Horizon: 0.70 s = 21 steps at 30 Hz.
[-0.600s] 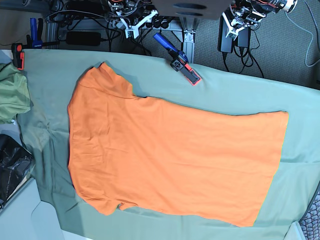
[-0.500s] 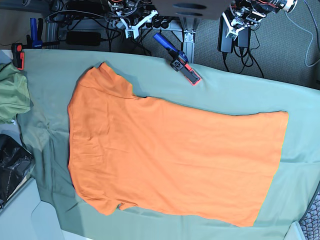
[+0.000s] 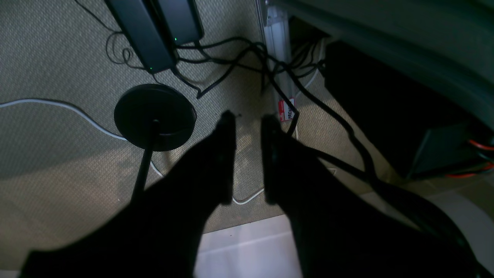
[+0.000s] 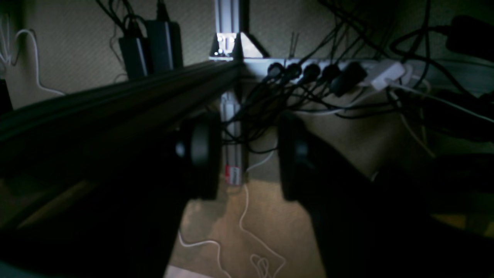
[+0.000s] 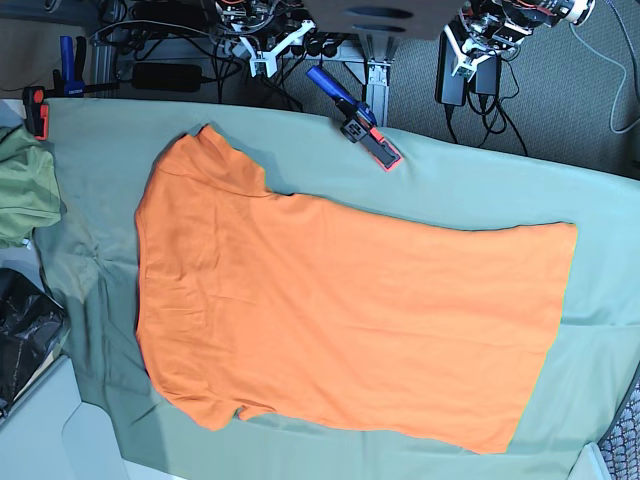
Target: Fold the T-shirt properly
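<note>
An olive-green garment (image 5: 24,195) lies bunched at the table's left edge. The plain bright orange short-sleeved T-shirt (image 5: 340,320) lies flat on the large sage-green cloth (image 5: 600,210). Behind the table, the right gripper (image 4: 249,154) hangs spread apart, empty; the left gripper (image 3: 248,127) shows a narrow gap, empty.

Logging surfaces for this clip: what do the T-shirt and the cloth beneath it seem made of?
T-shirt: likely soft matte cotton knit; it lies limp with fine wrinkles and no sheen. Cloth: apparently a thin woven fabric, matte sage green; it drapes over the table edge and gathers in creases at its left side.
</note>
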### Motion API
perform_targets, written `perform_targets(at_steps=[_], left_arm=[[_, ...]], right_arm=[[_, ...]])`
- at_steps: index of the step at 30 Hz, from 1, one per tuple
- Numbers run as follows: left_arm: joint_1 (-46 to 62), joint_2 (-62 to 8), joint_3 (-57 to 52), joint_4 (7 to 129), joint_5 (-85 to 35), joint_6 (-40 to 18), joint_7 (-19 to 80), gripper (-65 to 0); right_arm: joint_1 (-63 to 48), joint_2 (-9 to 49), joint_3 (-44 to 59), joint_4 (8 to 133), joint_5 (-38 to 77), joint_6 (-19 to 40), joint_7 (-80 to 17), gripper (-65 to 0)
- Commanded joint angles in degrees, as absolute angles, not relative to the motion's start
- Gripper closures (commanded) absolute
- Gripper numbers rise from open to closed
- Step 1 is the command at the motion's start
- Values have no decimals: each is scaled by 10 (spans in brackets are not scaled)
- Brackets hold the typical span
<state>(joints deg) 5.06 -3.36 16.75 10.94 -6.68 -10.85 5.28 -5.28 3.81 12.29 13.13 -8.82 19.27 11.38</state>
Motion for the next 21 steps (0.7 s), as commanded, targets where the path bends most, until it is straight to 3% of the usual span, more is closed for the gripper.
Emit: perform_targets(at_steps=[1,21], left_arm=[[53,-35,168,112,-68,-119,49,-157],[53,-35,168,112,-68,-147,45,-157]], right_arm=[[-56,41,122,134,-86,223,123,-246],[-56,41,122,144,-86,223,123,-246]])
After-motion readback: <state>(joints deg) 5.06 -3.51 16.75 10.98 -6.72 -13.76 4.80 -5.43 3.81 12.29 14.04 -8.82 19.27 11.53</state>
